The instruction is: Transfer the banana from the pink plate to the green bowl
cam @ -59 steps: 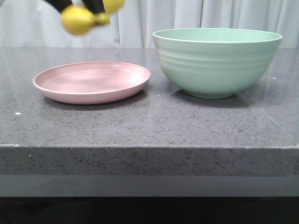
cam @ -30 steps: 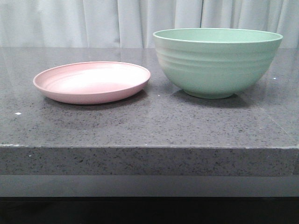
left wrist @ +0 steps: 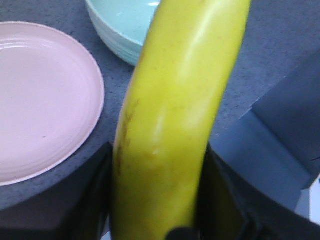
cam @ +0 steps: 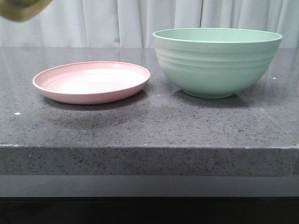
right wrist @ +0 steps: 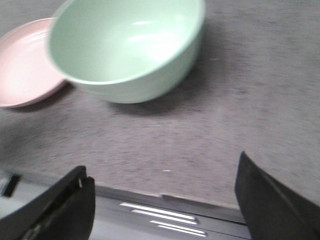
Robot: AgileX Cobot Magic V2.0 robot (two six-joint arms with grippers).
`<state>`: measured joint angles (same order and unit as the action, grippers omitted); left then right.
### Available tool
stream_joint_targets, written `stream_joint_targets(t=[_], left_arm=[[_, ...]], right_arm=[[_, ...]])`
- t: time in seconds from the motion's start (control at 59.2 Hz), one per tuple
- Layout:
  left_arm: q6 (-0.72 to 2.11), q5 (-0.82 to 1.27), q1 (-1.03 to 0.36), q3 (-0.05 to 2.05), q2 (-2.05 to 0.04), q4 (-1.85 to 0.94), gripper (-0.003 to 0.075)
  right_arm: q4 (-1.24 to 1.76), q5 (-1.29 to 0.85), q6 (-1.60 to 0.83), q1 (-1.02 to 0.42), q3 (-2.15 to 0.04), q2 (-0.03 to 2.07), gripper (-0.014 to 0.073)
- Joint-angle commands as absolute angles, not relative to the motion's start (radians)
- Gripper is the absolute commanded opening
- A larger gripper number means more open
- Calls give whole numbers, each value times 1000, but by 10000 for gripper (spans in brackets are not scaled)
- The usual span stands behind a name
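The banana [left wrist: 175, 125] is bright yellow and held lengthwise between the black fingers [left wrist: 87, 200] of my left gripper [left wrist: 157, 200], high above the table. In the front view only a blurred yellow part of the banana [cam: 23, 9] shows, at the top left corner. The pink plate [cam: 91, 81] lies empty on the left of the table, and it also shows in the left wrist view [left wrist: 40, 100]. The green bowl [cam: 217, 60] stands to the right of the plate and is empty inside in the right wrist view [right wrist: 125, 50]. My right gripper [right wrist: 165, 200] is open and empty, over the table's front edge.
The grey speckled stone table [cam: 149, 126] carries both dishes, and its front edge [right wrist: 165, 197] shows between my right fingers. White curtains [cam: 140, 23] hang behind the table. The rim of the bowl [left wrist: 125, 25] shows beyond the banana in the left wrist view.
A second ago the banana hung in the left gripper above the plate's far side. It then left the front view upward, and now a part of it shows at the top left corner.
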<state>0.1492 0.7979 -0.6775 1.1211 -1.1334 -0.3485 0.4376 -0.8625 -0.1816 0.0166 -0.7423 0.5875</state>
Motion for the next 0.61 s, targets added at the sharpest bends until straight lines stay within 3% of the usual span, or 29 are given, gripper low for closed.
stream_joint_targets(t=[0.0,0.287,0.591], left_arm=[[270,717,-678,1151,-1108,-538,241],[586,795,-534,1148,-1108,-923,241],[622,795,-525,1148,-1108,-966,241]], right_arm=[[614,-861,-320,16,-815,646,591],[1074,-956,-649,16,-864,798,591],[1541,-1082,-1029,16,-864,948,591]])
